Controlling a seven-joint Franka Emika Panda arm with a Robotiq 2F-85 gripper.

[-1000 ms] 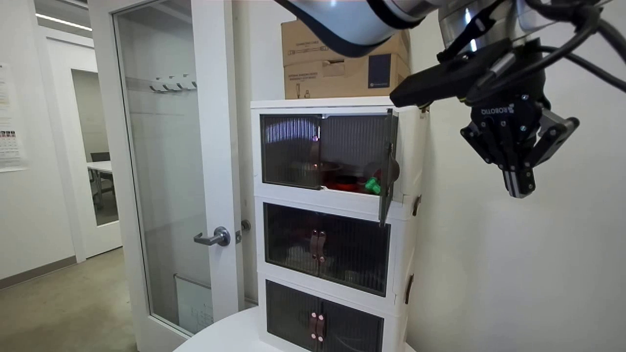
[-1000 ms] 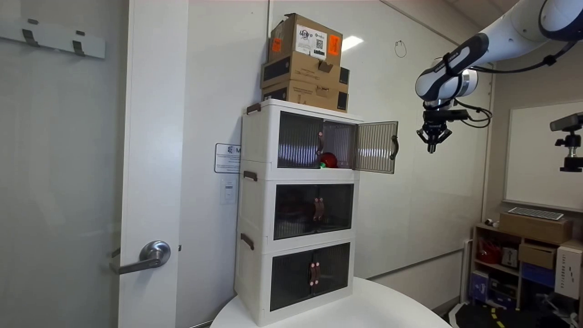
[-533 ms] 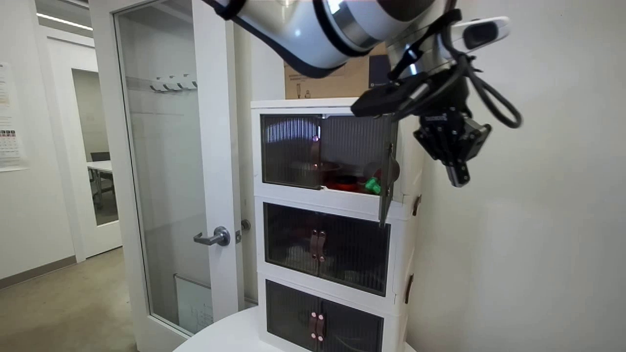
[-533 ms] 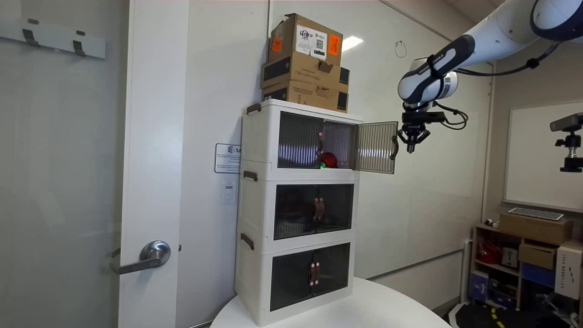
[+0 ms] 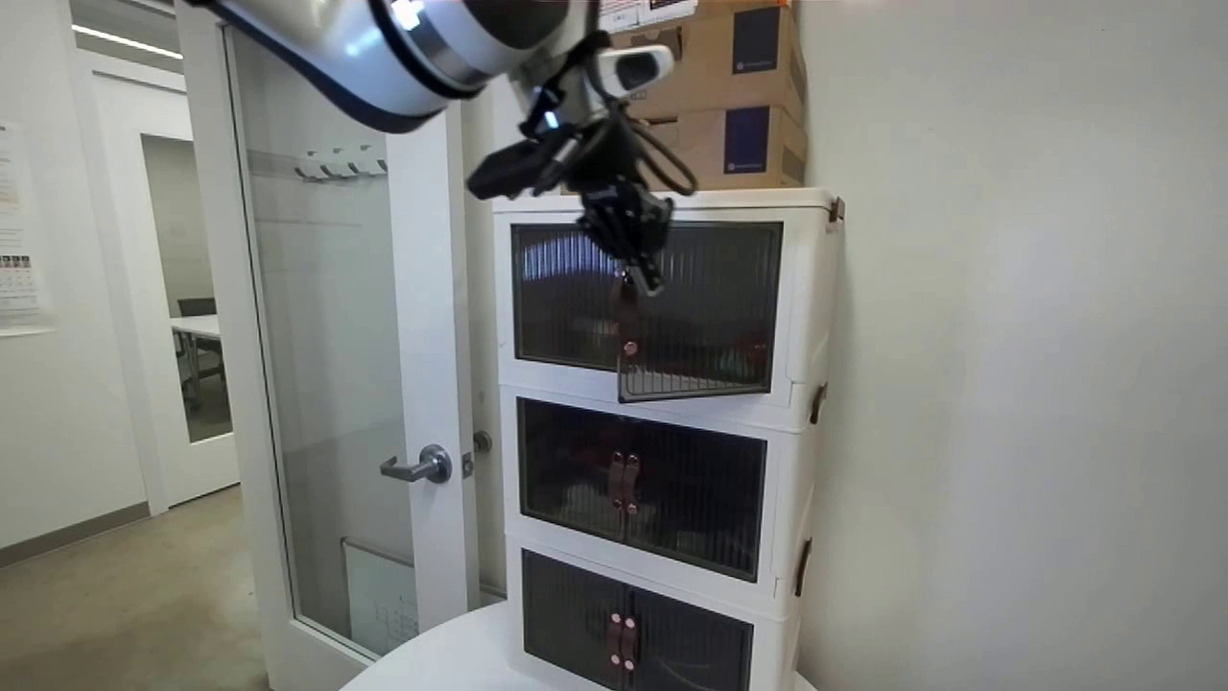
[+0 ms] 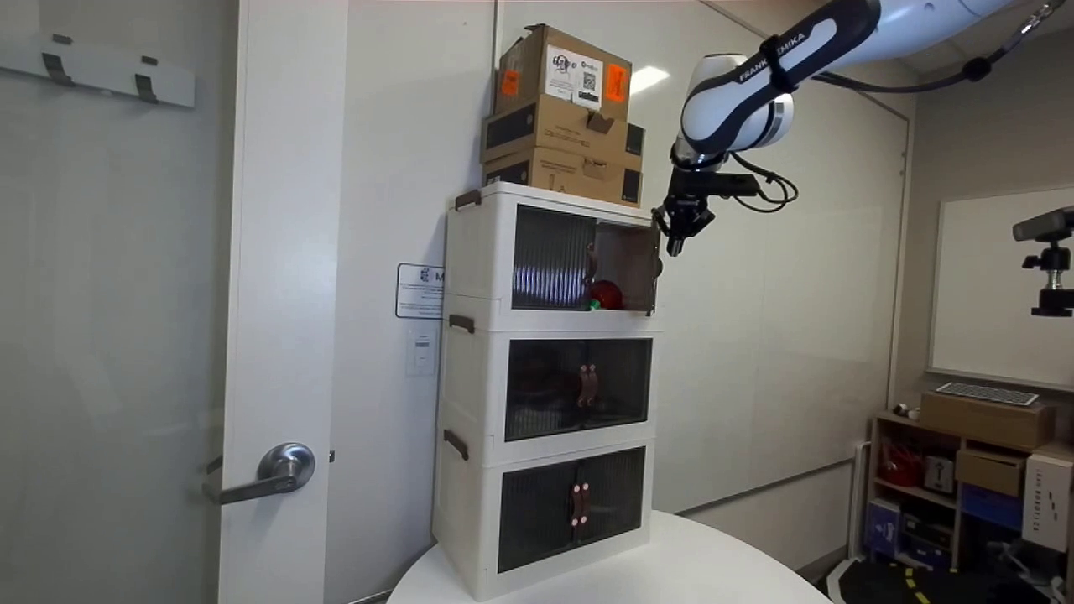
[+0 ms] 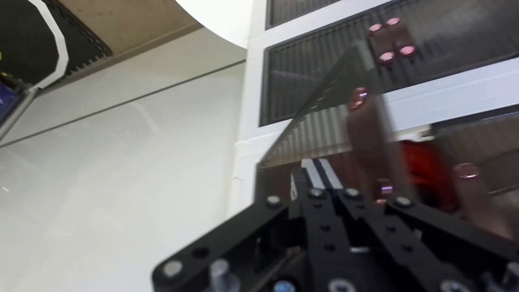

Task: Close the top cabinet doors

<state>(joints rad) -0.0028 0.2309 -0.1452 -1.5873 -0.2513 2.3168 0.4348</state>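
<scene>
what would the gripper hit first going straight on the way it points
Probably the partly open top cabinet door: in the wrist view it shows just beyond the fingers, though depth is unclear and they might slip past.

In both exterior views I see a white table (image 6: 722,564) with a curved edge, and upright on it, resting directly on the top, stands the cabinet (image 6: 545,449).

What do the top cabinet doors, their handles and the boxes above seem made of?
Top cabinet doors: probably glossy plastic, being ribbed, smoky and see-through; glass isn't ruled out.
Handles: brown, leather or plastic, too blurred to tell, with shiny coppery studs, perhaps metal.
Boxes: cardboard, matte brown with a bent-out flap.
</scene>
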